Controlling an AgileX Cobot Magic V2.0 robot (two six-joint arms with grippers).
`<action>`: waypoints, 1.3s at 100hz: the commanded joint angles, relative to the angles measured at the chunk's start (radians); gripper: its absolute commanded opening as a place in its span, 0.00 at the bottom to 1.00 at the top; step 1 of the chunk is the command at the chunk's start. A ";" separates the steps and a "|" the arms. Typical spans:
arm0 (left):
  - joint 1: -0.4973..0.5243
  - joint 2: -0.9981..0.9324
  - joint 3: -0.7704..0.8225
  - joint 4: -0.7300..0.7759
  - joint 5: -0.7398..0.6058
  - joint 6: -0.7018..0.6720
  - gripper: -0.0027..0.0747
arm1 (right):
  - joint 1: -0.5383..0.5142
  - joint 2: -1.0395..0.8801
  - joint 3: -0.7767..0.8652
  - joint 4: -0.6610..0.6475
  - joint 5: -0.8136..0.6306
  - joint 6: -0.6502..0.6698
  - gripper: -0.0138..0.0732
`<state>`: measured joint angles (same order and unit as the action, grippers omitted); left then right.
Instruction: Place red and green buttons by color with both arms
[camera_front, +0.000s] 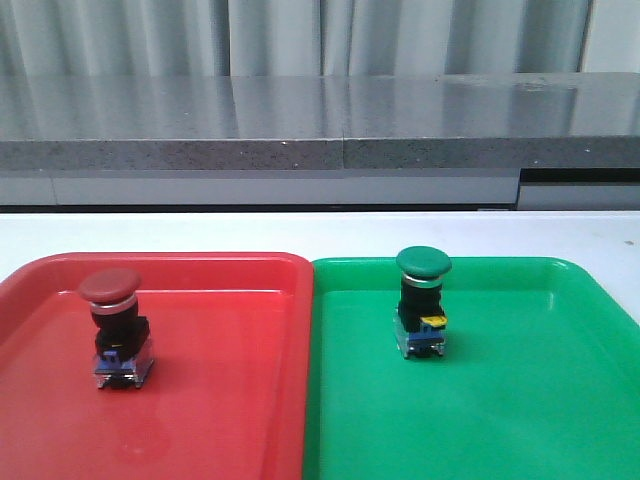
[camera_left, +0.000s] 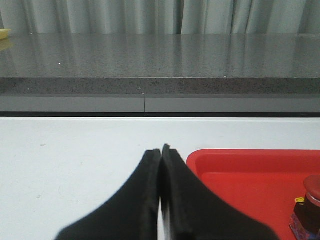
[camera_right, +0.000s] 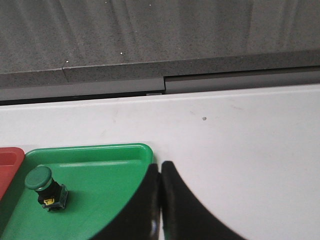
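Note:
The red button (camera_front: 116, 325) stands upright in the red tray (camera_front: 230, 400). The green button (camera_front: 422, 302) stands upright in the green tray (camera_front: 520, 400). Neither arm shows in the front view. My left gripper (camera_left: 160, 150) is shut and empty, over the white table beside the red tray's far left corner (camera_left: 200, 157); the red button (camera_left: 309, 210) shows at that view's edge. My right gripper (camera_right: 161, 166) is shut and empty, by the green tray's far right corner (camera_right: 142, 152), apart from the green button (camera_right: 45, 187).
The two trays lie side by side, touching, on a white table (camera_front: 320, 235). A grey stone counter (camera_front: 320, 125) runs along the far edge, with curtains behind it. A strip of the red tray (camera_right: 9, 165) shows in the right wrist view.

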<state>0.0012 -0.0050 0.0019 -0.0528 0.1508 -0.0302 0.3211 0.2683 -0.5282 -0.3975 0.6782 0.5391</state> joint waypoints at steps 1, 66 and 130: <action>0.003 -0.032 0.012 -0.008 -0.077 -0.002 0.01 | -0.073 -0.039 0.032 0.072 -0.154 -0.095 0.09; 0.003 -0.032 0.012 -0.008 -0.077 -0.002 0.01 | -0.397 -0.301 0.475 0.469 -0.748 -0.435 0.09; 0.003 -0.032 0.012 -0.008 -0.077 -0.002 0.01 | -0.397 -0.301 0.538 0.408 -0.804 -0.433 0.09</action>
<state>0.0012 -0.0050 0.0019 -0.0528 0.1508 -0.0302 -0.0707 -0.0112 0.0266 0.0231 -0.0421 0.1173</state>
